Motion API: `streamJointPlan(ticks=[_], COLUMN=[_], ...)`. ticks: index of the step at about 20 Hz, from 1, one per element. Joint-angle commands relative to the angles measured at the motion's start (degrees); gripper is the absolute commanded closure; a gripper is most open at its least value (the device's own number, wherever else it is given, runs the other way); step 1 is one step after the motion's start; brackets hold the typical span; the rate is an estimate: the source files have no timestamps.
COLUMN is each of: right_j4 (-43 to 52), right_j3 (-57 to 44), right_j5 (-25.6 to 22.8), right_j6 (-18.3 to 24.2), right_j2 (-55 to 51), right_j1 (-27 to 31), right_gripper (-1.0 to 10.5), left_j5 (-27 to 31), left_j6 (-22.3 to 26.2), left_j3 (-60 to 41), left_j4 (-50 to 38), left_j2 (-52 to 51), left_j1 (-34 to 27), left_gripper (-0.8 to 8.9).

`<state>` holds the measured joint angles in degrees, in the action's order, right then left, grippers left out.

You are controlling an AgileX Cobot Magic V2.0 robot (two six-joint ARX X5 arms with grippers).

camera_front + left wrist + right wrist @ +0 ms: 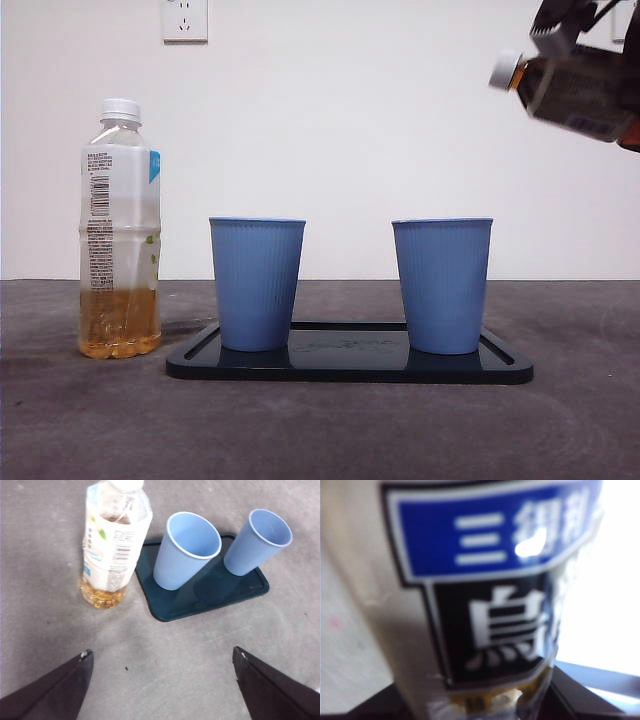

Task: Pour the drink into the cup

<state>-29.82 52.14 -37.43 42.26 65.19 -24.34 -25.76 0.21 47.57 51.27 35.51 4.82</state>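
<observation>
A dark drink bottle (578, 94) with a white cap (506, 69) hangs tilted at the top right of the front view, cap end pointing left, higher than the right blue cup (442, 285) and to its right. My right gripper (480, 700) is shut on this bottle, whose blue, black and white label (485, 595) fills the right wrist view. The left blue cup (256, 283) stands beside the right one on a dark tray (350, 368). Both cups (186, 550) (257, 541) look empty from above. My left gripper (162, 652) is open above bare table, near the tray.
A clear bottle (119, 230) with a white cap and some yellow tea at its bottom stands upright left of the tray; it also shows as the tea bottle (114, 540) in the left wrist view. A wall socket (185, 19) sits on the white wall behind.
</observation>
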Motion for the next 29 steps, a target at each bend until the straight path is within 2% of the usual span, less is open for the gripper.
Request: streamJointPlan(ticks=[1, 3, 9, 18, 29], right_j4=[1.8, 1.9, 4.2, 5.0, 5.0], right_j3=[2.5, 2.9, 3.1, 3.1, 3.1], right_j5=[-4.9, -7.8, -14.1, -18.1, -18.0], right_j6=[7.7, 11.8, 18.0, 20.1, 19.8], right_j2=[1.6, 3.2, 7.2, 9.4, 9.4], right_j1=[-1.8, -2.9, -6.0, -8.2, -8.2], right_gripper=[8.4, 8.4, 8.4, 8.4, 8.4], left_j5=[-0.4, -0.4, -0.4, -0.4, -0.4], left_j6=[0.9, 0.9, 0.9, 0.9, 0.9], left_j3=[1.2, 1.2, 1.2, 1.2, 1.2], left_j4=[-0.4, -0.4, -0.3, -0.2, -0.2], left_j2=[0.2, 0.2, 0.2, 0.0, 0.0], left_j1=[0.7, 1.2, 2.7, 3.5, 3.5], left_gripper=[3.69, 3.68, 3.68, 3.69, 3.69])
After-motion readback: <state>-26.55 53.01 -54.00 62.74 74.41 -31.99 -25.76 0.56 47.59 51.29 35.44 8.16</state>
